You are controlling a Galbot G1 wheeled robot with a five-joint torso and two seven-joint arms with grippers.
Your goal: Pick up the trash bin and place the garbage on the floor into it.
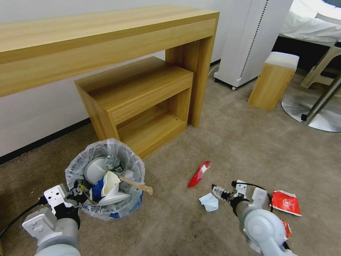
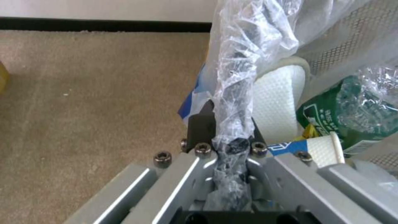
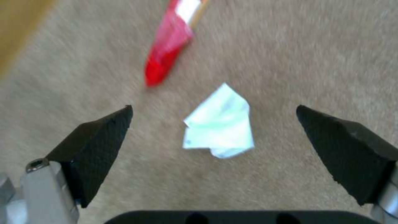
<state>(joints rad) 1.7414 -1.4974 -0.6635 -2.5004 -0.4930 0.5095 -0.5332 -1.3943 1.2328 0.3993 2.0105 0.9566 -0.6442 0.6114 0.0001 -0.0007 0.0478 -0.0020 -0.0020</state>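
Right wrist view: right hand (image 3: 213,137) wide apart, crumpled paper (image 3: 219,126) on carpet between fingers.

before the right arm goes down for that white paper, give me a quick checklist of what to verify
1. Right gripper jaws open: ok, spread wide.
2. Crumpled white paper centred between them: ok in the right wrist view.
3. Red packet out of the closing path: ok, it lies beyond the paper, apart from it.
4. Left gripper shut on the trash bin bag: ok, clamped on a fold of the bag.
5. Room left in the bin: cannot tell; a wooden stick already pokes over the rim.
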